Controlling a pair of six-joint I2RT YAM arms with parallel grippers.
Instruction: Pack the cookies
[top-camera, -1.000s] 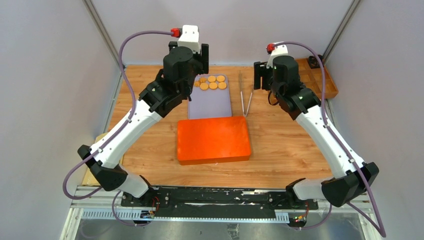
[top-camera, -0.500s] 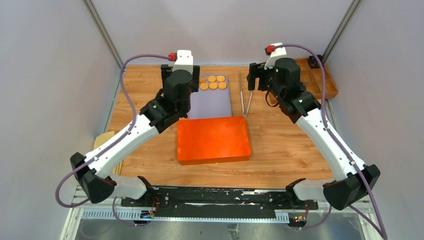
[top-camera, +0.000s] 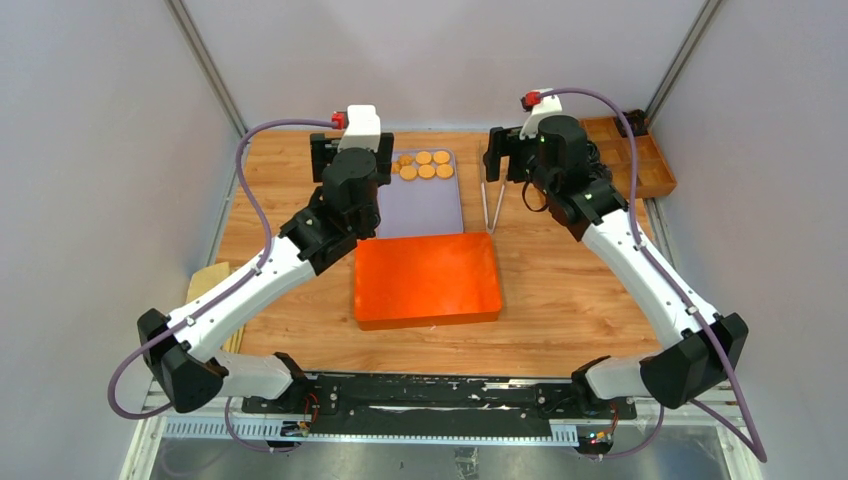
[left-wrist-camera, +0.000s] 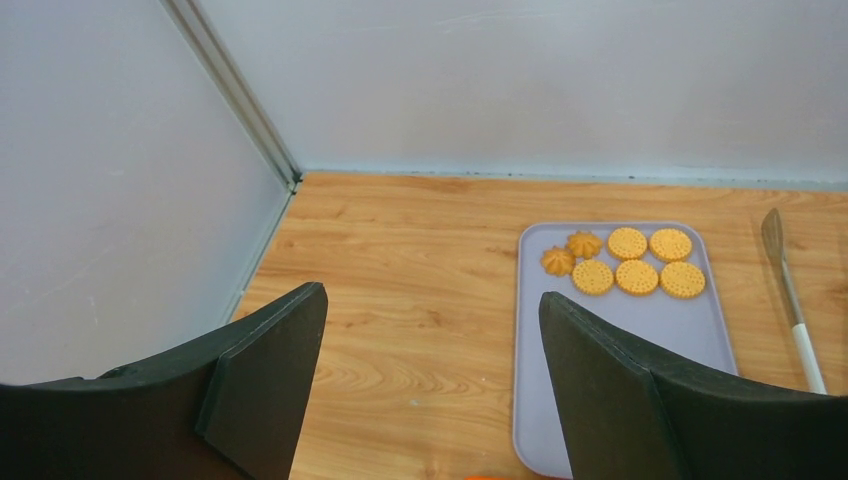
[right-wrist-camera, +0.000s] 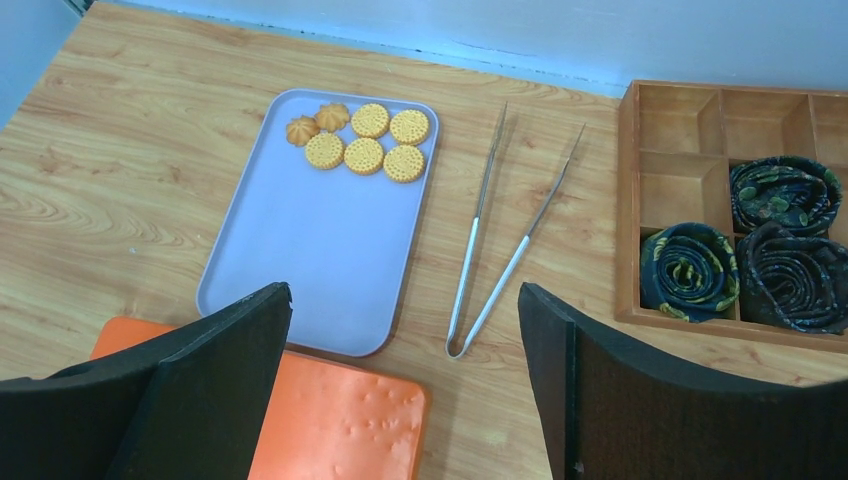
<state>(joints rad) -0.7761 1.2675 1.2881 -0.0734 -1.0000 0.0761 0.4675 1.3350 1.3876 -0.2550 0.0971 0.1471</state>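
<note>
Several golden-orange cookies lie at the far end of a lavender tray; two at the left are flower-shaped. A closed orange box sits just in front of the tray. My left gripper hovers open and empty over bare wood, left of the tray. My right gripper hangs open and empty above the tray's near right corner and the tongs.
Metal tongs lie on the wood right of the tray. A wooden compartment box with rolled dark fabric stands at the back right. Walls close in on the left, right and back.
Both grippers have opened wider. The left gripper has shifted left. The right gripper has shifted left towards the tongs.
</note>
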